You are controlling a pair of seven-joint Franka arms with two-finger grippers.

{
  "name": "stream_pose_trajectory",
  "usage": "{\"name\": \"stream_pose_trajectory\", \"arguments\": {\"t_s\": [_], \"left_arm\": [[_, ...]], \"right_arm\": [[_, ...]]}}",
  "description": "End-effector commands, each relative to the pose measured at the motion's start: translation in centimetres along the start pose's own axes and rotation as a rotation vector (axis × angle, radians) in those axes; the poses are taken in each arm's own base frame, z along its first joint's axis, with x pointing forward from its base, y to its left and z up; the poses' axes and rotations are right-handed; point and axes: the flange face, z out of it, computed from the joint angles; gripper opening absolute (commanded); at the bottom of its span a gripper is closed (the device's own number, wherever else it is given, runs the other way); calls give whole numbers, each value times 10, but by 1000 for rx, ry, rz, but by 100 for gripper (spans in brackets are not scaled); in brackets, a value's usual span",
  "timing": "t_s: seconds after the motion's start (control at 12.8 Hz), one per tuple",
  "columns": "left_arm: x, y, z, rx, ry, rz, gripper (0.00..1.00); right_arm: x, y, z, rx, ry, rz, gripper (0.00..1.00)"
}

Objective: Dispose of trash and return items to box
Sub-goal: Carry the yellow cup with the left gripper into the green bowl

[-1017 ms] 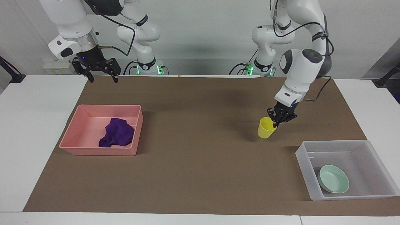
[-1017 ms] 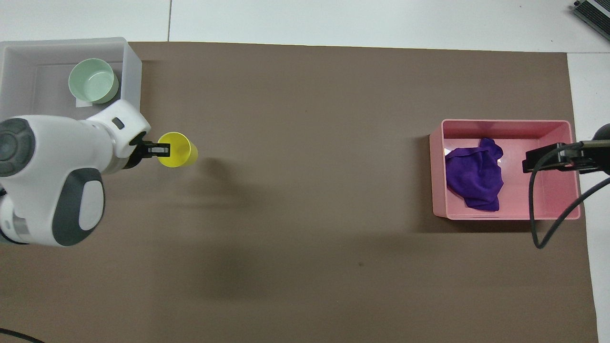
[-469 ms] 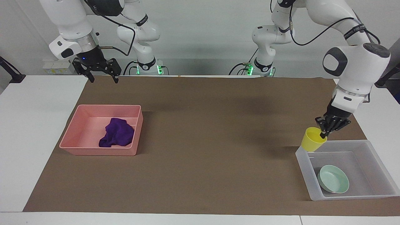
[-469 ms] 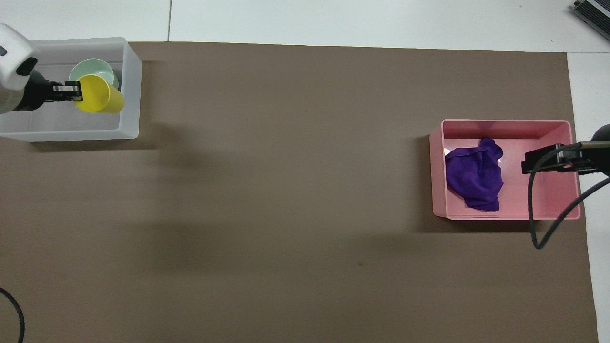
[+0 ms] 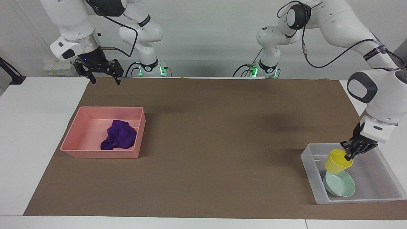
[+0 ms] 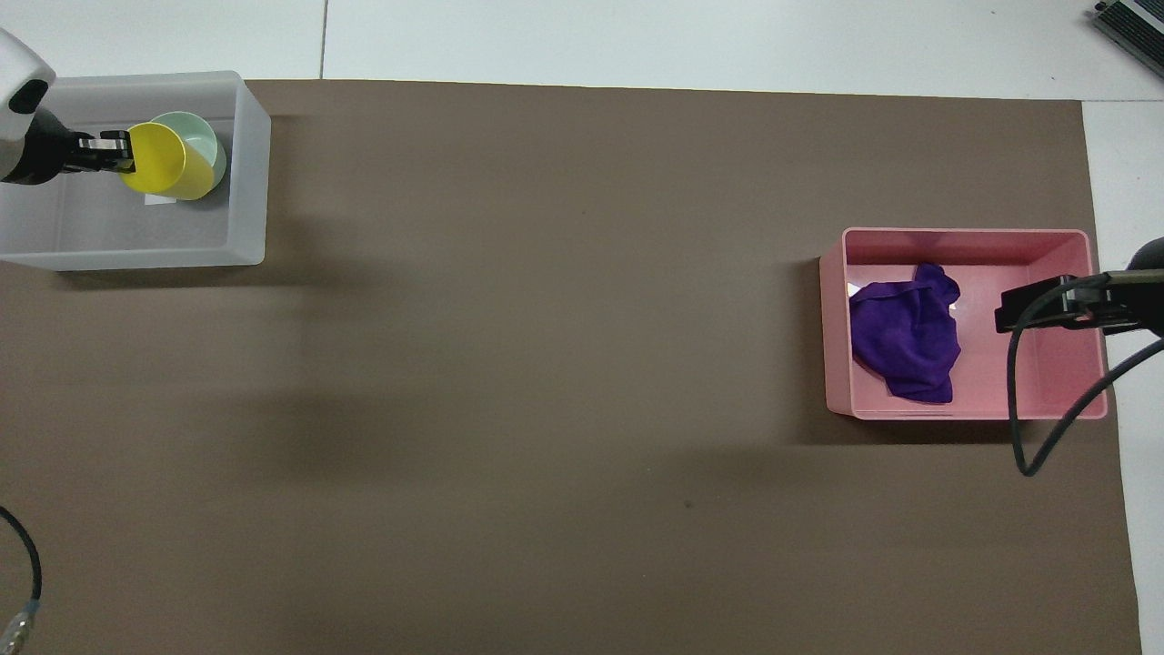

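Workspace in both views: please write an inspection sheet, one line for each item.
Surface: brown mat on white table.
Job's things: purple rag in pink tray; green bowl in clear bin; yellow cup held tilted over the bowl.
Clutter: black ribbed object at the overhead view's top right corner.
Grippers: left gripper shut on the cup's rim, over the bin; right gripper open, waiting.
Cables: black cable over the tray.
Surroundings: white wall.

Part of the shallow mint-green bowl is covered by the tilted yellow plastic cup. The translucent whitish plastic bin is cut off by the overhead view's edge. The right tool is only partly seen there.
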Motion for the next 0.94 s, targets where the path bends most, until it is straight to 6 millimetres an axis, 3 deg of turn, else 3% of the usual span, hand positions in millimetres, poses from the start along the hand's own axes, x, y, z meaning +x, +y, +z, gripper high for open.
{"name": "stream_pose_trajectory", "arguments": {"t_s": [0.0, 0.23, 0.39, 0.7, 0.78, 0.86], "left_arm": [[14, -29, 26, 12, -6, 15, 0], [8, -46, 45, -12, 5, -34, 0], [2, -47, 64, -40, 30, -65, 0], [-12, -46, 82, -38, 24, -25, 0], [-16, -46, 85, -36, 15, -22, 2], [-16, -46, 84, -33, 11, -15, 15]], "right_arm": [[-7, 1, -1, -4, -11, -16, 100], [-7, 1, 0, -4, -12, -16, 100], [-8, 1, 1, -4, -14, -18, 100], [-8, 1, 1, -4, -15, -18, 100], [-8, 1, 1, -4, -15, -18, 100], [-8, 1, 1, -4, -14, -18, 100]]}}
